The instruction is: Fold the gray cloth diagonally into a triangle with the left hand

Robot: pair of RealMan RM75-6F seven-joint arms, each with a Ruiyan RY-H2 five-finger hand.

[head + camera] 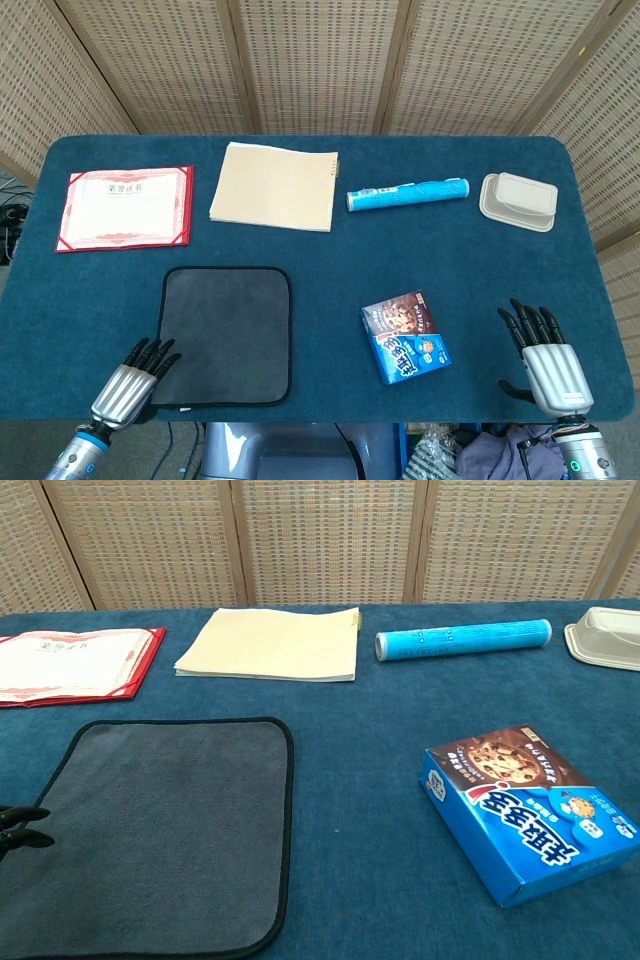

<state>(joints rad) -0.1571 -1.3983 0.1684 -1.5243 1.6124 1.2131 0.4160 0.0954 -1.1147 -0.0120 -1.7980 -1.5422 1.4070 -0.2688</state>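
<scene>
Blue felt table [320,250] is covered near its front-left by the flat gray cloth [224,335]. Its near-left corner is overlapped by the left hand [135,380] (fingers spread, nothing held); the right hand [545,355] is likewise spread, holding nothing.

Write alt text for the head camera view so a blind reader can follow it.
A flat square gray cloth with black edging lies on a blue-covered table, the robot's left hand at its near-left corner, fingertips over the edge. The right hand hovers open at the near right, beside a blue cookie box.
</scene>
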